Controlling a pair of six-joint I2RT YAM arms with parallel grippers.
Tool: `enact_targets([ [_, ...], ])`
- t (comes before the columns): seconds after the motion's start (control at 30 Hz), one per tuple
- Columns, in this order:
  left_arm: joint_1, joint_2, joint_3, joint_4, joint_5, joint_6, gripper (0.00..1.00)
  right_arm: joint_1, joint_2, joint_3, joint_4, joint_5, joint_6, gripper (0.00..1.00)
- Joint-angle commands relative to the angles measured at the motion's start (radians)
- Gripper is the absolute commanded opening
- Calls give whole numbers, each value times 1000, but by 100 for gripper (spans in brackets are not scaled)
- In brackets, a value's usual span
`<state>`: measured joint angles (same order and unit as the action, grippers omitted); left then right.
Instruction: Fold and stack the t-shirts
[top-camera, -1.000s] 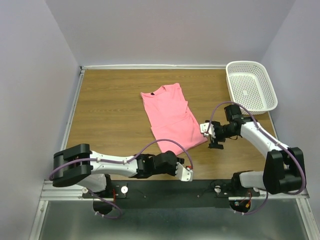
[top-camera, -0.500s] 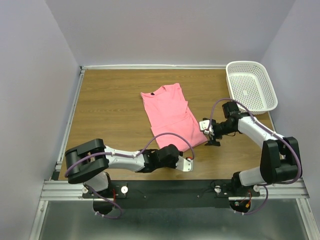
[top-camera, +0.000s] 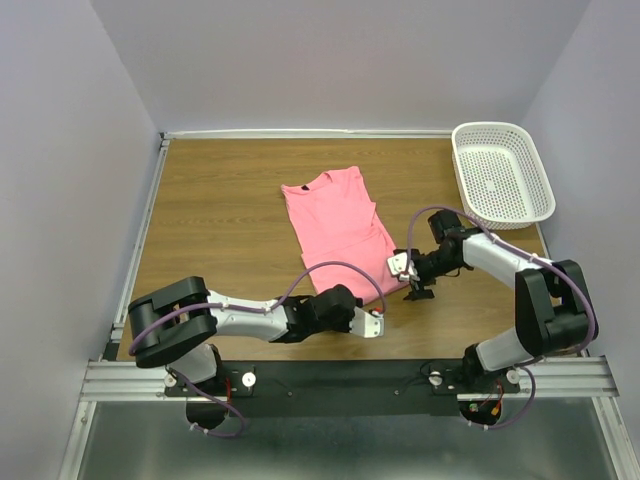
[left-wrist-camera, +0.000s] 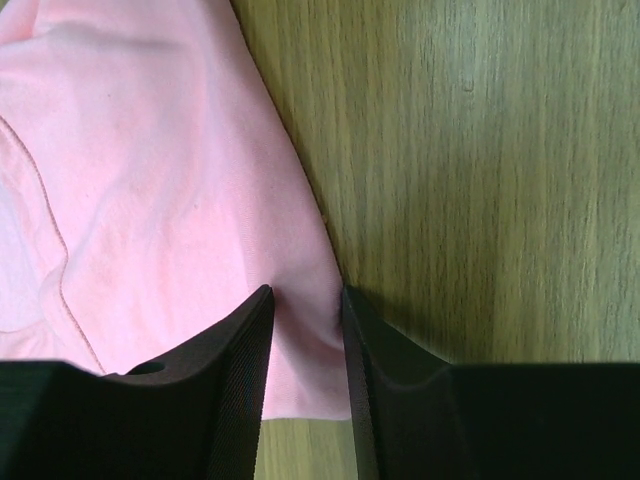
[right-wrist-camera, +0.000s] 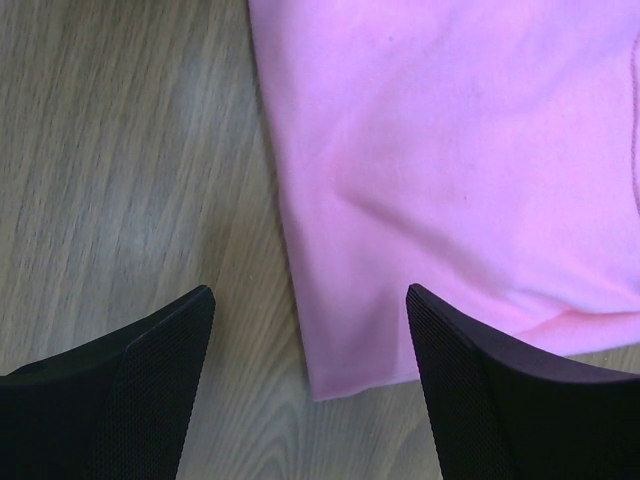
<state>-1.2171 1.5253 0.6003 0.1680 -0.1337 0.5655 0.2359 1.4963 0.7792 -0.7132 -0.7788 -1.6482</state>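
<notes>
Nearest the bases: left hand (top-camera: 372, 322) low on the brown wood-grain bench (top-camera: 220, 200), at the near hem of the plain salmon-pink short-sleeved cloth t-shirt (top-camera: 340, 235). In left wrist view, fingers (left-wrist-camera: 230, 370) narrowed to a slit, a hem corner lying in the gap. Pinched or only straddled, cannot tell.

Just beyond, to the right: right hand (top-camera: 412, 280) at the other near hem corner, spread wide and holding nothing. In its wrist view, corner of cloth between the fingers (right-wrist-camera: 150, 370), not touched as far as visible.

Shirt flat mid-bench, looks already narrowed lengthwise. Long axis from the hem at both hands away to the round neck at the far end, tilted slightly leftward. So cloth straight ahead of both hands, one per corner, neither arm clearly nearer.

Judged step: taking hold of both hem corners for a fold toward the neck. Needs the right hand to close before any lift. Risks a skewed fold if only one corner comes up.

Far right corner: white plastic mesh basket (top-camera: 500, 175), well apart from the shirt.
</notes>
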Motion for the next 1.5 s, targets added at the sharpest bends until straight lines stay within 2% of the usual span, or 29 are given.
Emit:
enact_targets([
  [0.0,2,22,-33,-88,32,-26,40,34,24,-26,53,68,17,81],
  [0.23,5,42,-25,-97,42,-18,35,42,74,-15,109,137,86,64],
  [0.5,53,88,4,-114,54,-18,31,42,107,5,152,164,142,49],
  [0.53,56,91,9,-120,60,-16,26,42,108,5,153,164,145,44],
  [0.6,60,98,12,-125,71,-16,16,42,111,3,155,159,151,39],
  [0.67,62,98,13,-128,85,-10,10,42,108,3,155,153,156,33],
  [0.7,64,96,12,-128,89,-9,2,42,110,3,156,148,159,31],
  [0.8,64,81,10,-130,98,0,0,42,111,6,155,130,179,15],
  [0.83,64,73,7,-130,103,5,0,40,111,12,152,125,188,1],
  [0.93,70,27,-3,-134,129,20,0,42,102,26,133,99,237,1],
  [1.07,103,-97,-25,-136,244,69,0,42,105,122,-73,56,162,1],
  [1.2,204,-268,-40,-114,305,108,0,42,111,207,-104,-5,209,1],
  [1.3,275,-324,-36,-88,348,120,0,42,155,290,-106,-26,279,0],
  [1.47,435,-298,33,-32,413,165,0,42,315,569,-112,-50,424,1],
])
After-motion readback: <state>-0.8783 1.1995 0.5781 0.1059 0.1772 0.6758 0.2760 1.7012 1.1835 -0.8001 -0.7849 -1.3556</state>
